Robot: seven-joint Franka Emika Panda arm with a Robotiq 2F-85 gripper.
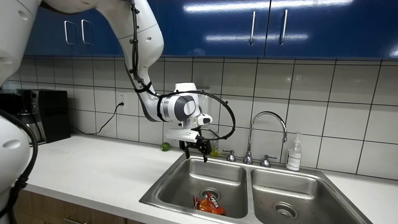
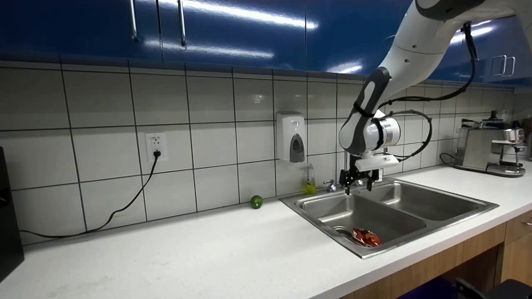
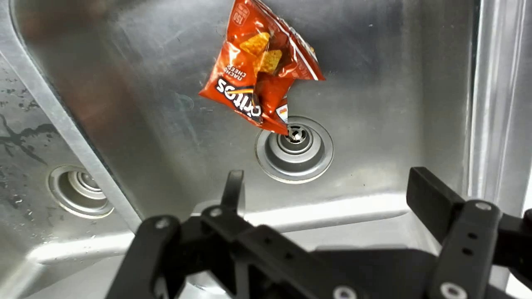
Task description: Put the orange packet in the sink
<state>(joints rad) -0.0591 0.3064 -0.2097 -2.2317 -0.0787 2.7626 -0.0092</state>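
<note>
— Where's the orange packet point(image 1: 209, 205)?
— In the left sink basin point(image 1: 231, 189), on the near side of the drain point(image 3: 296, 155) (one corner pokes over its rim, the wrist view shows).
— And the jaws?
— Spread apart, above the basin's far side. Further left, a green fruit point(image 2: 256, 202) rests on the countertop point(image 2: 187, 257).

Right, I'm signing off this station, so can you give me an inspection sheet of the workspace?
Surface: white countertop; right-hand basin looks wet-spotted.
Job's things: orange packet lies in the left-hand basin, one corner over its drain.
Clutter: green fruit and pump bottle near the tiled wall.
Grippers: single gripper, open, raised, holding nothing.
Cables: black cord plugged into outlet; arm cable looped out near the gripper.
Surroundings: blue cabinets overhead; white dispenser on the wall.
</note>
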